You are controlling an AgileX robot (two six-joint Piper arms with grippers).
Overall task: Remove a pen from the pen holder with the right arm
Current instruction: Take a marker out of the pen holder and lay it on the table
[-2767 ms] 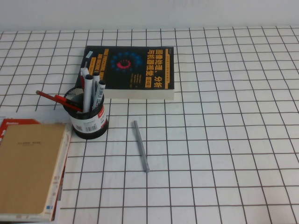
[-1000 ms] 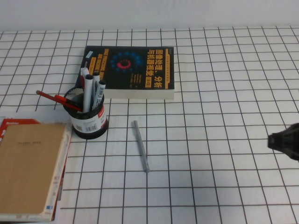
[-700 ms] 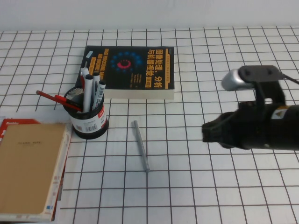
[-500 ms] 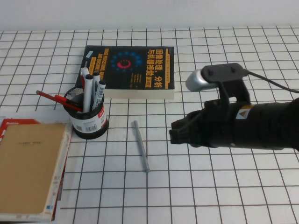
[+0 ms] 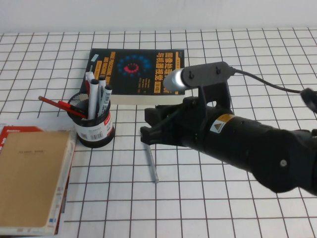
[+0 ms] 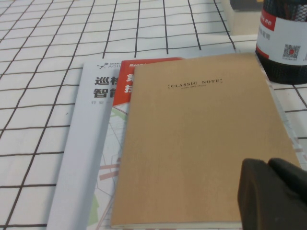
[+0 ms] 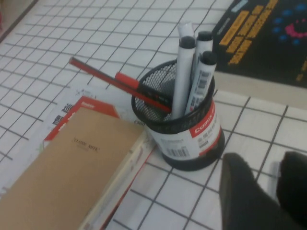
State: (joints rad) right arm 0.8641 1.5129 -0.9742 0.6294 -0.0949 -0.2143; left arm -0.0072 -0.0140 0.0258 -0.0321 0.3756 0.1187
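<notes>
As right pincer point(image 5: 145, 124) half-hides pen point(image 5: 152, 163) — left point(image 6: 271, 167), above notebook point(image 6: 192, 143)

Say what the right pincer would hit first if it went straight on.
Probably the pen holder: the right pincer, jaws apart, points at it. The left pincer hangs over the notebook.

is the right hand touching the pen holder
Apart. High view shows bare table between the right hand and the pen holder; left hand is by the notebook.
</notes>
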